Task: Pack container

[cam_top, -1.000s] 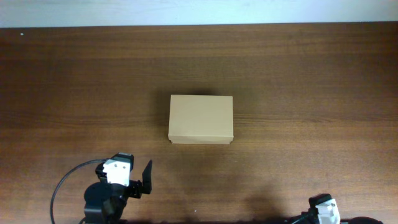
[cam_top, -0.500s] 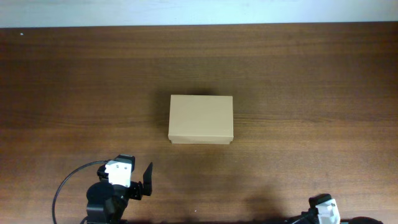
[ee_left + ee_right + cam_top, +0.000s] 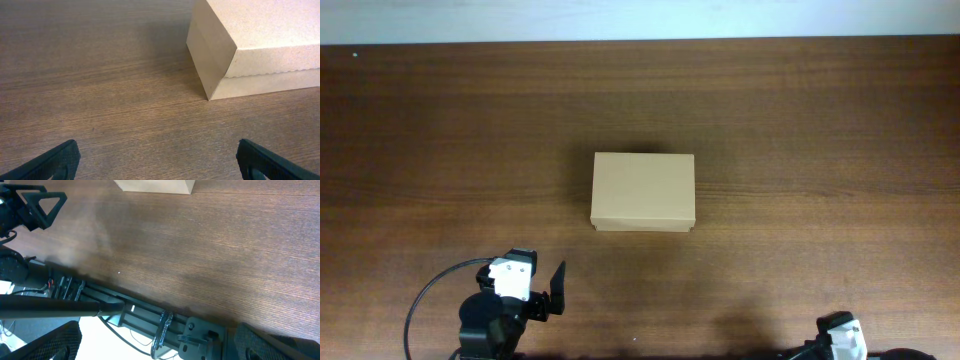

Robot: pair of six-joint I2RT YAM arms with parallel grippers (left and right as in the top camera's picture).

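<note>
The container point(image 3: 643, 192), a plain brown cardboard box, sits shut at the middle of the table. It also shows at the upper right of the left wrist view point(image 3: 255, 45) and at the top edge of the right wrist view point(image 3: 157, 185). My left gripper point(image 3: 160, 162) is open and empty, low at the front left of the table point(image 3: 548, 290), well short of the box. My right gripper point(image 3: 155, 342) is open and empty, over the table's front edge at the far right; only its wrist point(image 3: 842, 338) shows in the overhead view.
The dark wooden table point(image 3: 800, 130) holds nothing else in view. A black cable point(image 3: 425, 295) loops beside the left arm. Below the table's front edge the right wrist view shows a metal frame with cables point(image 3: 165, 325) and the left arm point(image 3: 30, 205).
The left gripper sank a little between the earliest frame and half a second ago. Since then nothing has moved.
</note>
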